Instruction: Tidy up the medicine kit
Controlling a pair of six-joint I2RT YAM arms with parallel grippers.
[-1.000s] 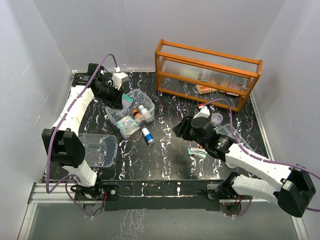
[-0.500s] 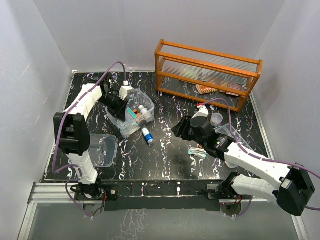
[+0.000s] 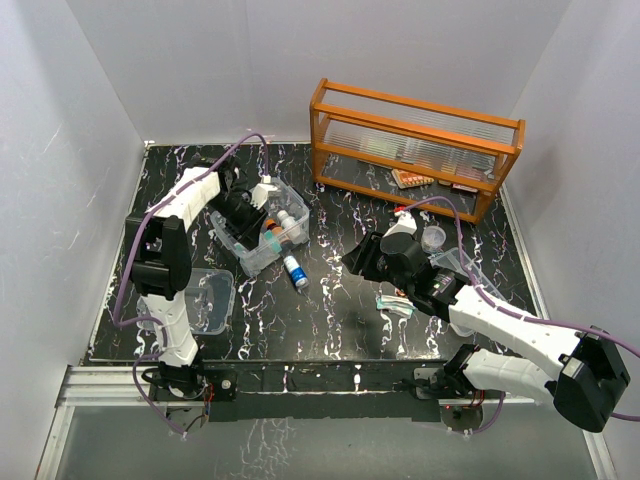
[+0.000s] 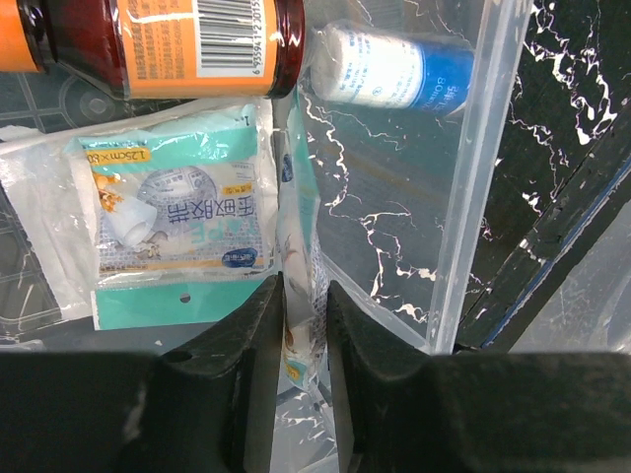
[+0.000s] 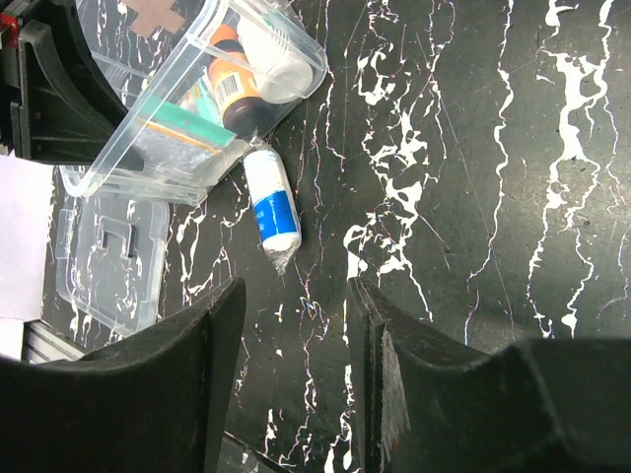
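Now the left gripper (image 4: 301, 296) pinches a thin sachet (image 4: 296, 207) inside the medicine kit (image 4: 483, 128). Elsewhere the right gripper (image 5: 296, 291) hangs, jaws apart, over the table (image 5: 473, 197).

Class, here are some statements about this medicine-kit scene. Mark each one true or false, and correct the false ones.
1. The lid is on the medicine kit. False: the lid lies on the table, apart from the kit.
2. A blue-and-white bottle lies on the table outside the kit. True.
3. The right gripper holds a bottle. False: it is open and empty.
4. The left gripper is inside the kit, pinching a thin packet. True.
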